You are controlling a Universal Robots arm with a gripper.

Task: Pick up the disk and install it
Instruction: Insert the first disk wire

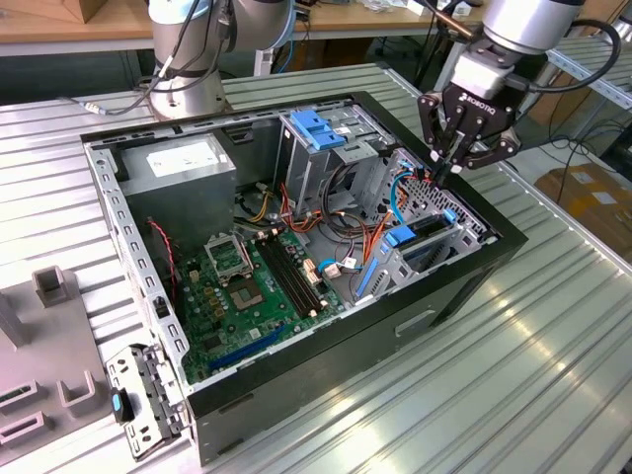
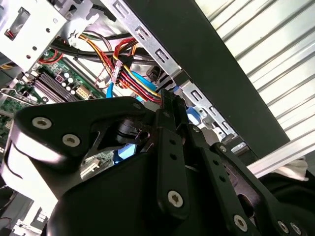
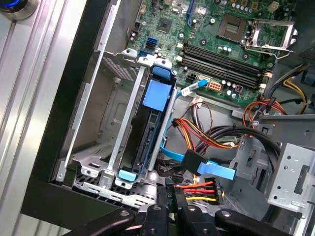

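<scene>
Ribbed aluminium tabletop [image 1: 553, 375] carries an open black computer case [image 1: 395, 341] in the exterior view, with the green motherboard [image 1: 247, 296] facing up and a grey power supply [image 1: 183, 163] in the far corner. A light-blue latch [image 1: 318, 128] tops the middle drive cage. At the case's corner toward the exterior view's right, the disk [image 1: 427, 229] sits on edge in its bay, with blue tabs at both ends. The gripper [image 1: 441, 166] hangs over the far end of that bay, its fingers drawn nearly together, most likely with something thin between them.

In the second wrist view the gripper [image 2: 170, 98] points down into the case. Its fingers [image 2: 170, 147] are nearly closed, just beside a bundle of red, yellow and black wires [image 2: 133, 73]. The black case wall [image 2: 211, 64] runs alongside.

In the first wrist view the disk [image 3: 147, 142] stands in the metal bay next to the case wall, with a large blue tab [image 3: 157, 93] at one end and a smaller tab [image 3: 127, 174] at the other. The gripper [image 3: 172, 196] sits near the end with the smaller tab, close to a power plug [image 3: 197, 189] with coloured wires. Whether it touches the disk I cannot tell.
</scene>
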